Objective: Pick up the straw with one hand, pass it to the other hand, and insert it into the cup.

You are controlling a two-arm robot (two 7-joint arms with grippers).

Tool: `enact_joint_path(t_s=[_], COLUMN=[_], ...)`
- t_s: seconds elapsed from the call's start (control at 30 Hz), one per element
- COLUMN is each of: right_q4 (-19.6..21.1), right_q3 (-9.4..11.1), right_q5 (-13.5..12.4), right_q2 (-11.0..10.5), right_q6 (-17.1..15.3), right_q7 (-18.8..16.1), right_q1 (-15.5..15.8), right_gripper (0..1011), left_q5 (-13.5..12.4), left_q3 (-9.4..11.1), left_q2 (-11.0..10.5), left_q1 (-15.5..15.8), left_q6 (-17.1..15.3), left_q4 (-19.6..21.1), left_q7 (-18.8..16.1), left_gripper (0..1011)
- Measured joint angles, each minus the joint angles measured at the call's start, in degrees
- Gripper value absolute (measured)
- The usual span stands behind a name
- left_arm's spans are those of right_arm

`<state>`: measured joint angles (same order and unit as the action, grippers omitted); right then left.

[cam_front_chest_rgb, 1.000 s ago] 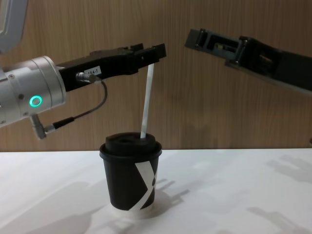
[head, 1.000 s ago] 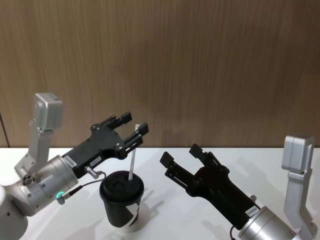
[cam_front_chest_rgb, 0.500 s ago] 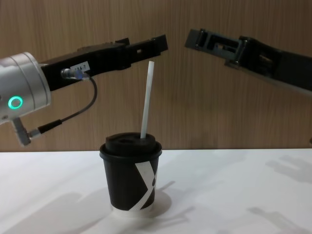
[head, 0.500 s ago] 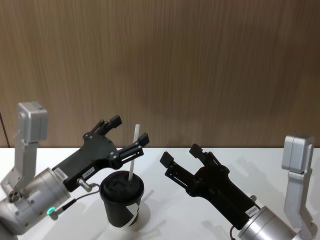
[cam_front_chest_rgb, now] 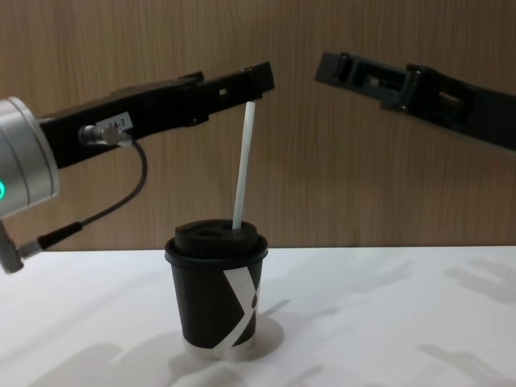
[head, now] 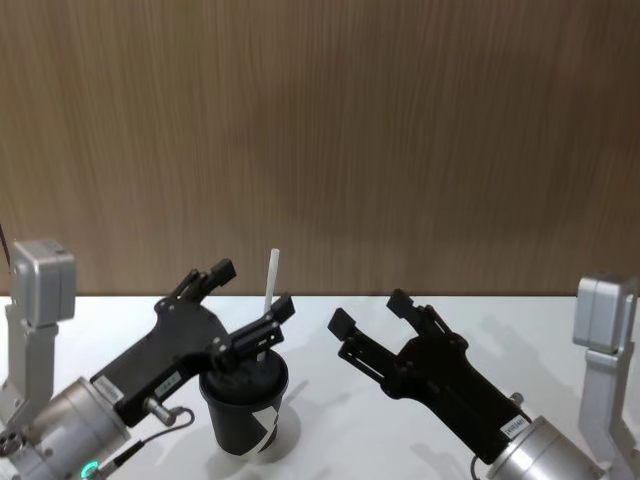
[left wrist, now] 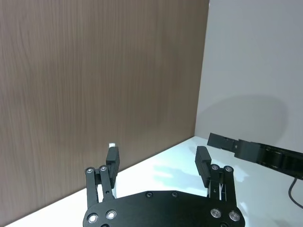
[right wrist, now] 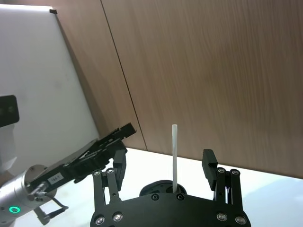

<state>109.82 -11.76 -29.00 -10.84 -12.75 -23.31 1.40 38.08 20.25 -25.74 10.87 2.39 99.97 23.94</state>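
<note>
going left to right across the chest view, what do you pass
left gripper → cup with the straw standing in it → right gripper

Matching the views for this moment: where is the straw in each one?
Head view: the straw stands left of centre, rising out of the cup.
Chest view: left of centre, leaning slightly right above the lid.
Right wrist view: upright, mid-picture, against the wooden wall.
Left wrist view: a tiny white speck may be its tip; cannot tell.
Shared landmark: the black cup with the white stripe.
</note>
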Motion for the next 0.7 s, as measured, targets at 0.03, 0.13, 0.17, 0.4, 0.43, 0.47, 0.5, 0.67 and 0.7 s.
enact_joint_path(t_s=[0.03, 0.13, 0.17, 0.4, 0.43, 0.47, 0.5, 0.67, 0.7], right_q4=[0.03, 0.28, 0.33, 0.78, 0.85, 0.89, 0.91, 1.06, 1.09], right_q3=[0.08, 0.42, 0.50, 1.17, 1.26, 1.32, 1.37, 1.57, 1.61], right_q5=[0.03, 0.10, 0.11, 0.08, 0.07, 0.06, 0.06, 0.02, 0.01], right_q2=[-0.17, -0.93, -1.10, -2.46, -2.66, -2.76, -2.85, -3.28, -3.40], right_q6=[0.09, 0.53, 0.59, 1.19, 1.29, 1.34, 1.37, 1.52, 1.58], right_q7=[-0.09, -0.43, -0.50, -1.13, -1.22, -1.26, -1.32, -1.53, -1.58], right_q1=[0.08, 0.49, 0.59, 1.37, 1.48, 1.53, 1.58, 1.82, 1.90], right_gripper=[1001, 1001, 1001, 1001, 1001, 1001, 1001, 1001, 1001], left_q5=[-0.04, -0.16, -0.29, -1.24, -1.35, -1.53, -1.62, -2.03, -2.15], left_q3=[-0.18, -0.40, -0.54, -0.92, -0.95, -1.00, -1.02, -1.13, -1.16], left_q2=[-0.10, -0.20, -0.23, -0.14, -0.12, -0.05, -0.02, 0.11, 0.14], left_q1=[-0.77, -1.67, -2.31, -4.52, -4.69, -5.07, -5.25, -6.03, -6.23], left_q6=[-0.11, -0.26, -0.34, -0.42, -0.42, -0.41, -0.40, -0.35, -0.33], left_q4=[0.72, 1.58, 2.06, 4.23, 4.40, 4.73, 4.88, 5.62, 5.83], left_q7=[-0.34, -0.88, -1.20, -2.76, -2.89, -3.18, -3.30, -3.84, -4.01], left_gripper=[1003, 1003, 1003, 1003, 1003, 1003, 1003, 1003, 1003])
